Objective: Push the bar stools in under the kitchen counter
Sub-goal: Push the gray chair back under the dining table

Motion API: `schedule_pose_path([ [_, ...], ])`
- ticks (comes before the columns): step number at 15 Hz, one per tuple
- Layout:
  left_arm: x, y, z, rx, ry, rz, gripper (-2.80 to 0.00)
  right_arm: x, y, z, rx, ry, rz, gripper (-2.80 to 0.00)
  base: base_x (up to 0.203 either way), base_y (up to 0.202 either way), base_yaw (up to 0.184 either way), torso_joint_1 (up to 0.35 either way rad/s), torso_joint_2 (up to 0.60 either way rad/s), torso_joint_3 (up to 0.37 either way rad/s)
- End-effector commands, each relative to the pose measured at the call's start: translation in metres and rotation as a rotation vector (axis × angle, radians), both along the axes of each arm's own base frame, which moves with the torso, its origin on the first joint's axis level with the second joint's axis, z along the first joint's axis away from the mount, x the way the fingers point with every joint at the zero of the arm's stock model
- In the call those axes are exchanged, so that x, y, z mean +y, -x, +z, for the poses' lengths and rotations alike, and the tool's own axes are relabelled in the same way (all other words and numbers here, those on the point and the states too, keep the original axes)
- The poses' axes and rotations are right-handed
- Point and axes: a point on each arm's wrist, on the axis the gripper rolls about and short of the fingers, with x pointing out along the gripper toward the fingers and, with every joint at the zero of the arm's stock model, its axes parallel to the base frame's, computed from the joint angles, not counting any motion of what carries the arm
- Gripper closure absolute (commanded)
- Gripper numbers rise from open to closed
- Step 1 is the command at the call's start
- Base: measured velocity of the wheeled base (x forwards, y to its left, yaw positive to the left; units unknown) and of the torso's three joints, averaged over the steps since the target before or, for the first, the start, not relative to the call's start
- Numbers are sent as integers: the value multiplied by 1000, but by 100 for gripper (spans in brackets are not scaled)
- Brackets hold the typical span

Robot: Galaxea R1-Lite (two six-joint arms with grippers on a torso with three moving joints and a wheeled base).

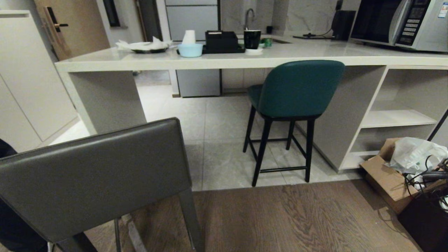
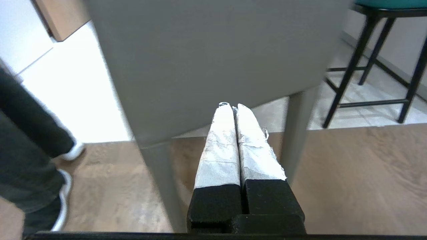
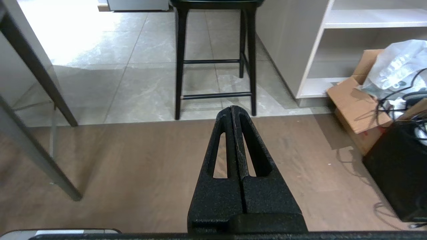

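Observation:
Two bar stools show. The dark grey leather stool stands close in front of me on the wood floor, well out from the kitchen counter; its square back fills the left wrist view. The teal stool with black legs stands on the tiles at the counter's edge, its seat partly beneath the slab. My left gripper is shut and empty, its white-wrapped tips just short of the grey back's lower edge. My right gripper is shut and empty above the wood floor, pointing toward the teal stool's legs.
A person's dark trouser legs and shoes stand left of the grey stool. A cardboard box with a plastic bag and cables, beside a black case, crowds the floor at right by the white shelving. Dishes and a microwave sit on the counter.

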Motion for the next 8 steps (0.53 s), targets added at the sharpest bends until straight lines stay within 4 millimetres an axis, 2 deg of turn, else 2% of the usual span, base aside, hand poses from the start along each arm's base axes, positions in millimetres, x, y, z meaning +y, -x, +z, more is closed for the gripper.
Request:
schedule_pose_path([
  [1, 0, -2, -5, 18, 0, -1, 0, 0, 0, 0, 0, 0, 1, 0, 0, 199, -5, 0, 2, 6],
  [8, 0, -2, -5, 18, -2, 0, 0, 0, 0, 0, -1, 3, 1, 0, 0, 197, -4, 3, 4, 2],
])
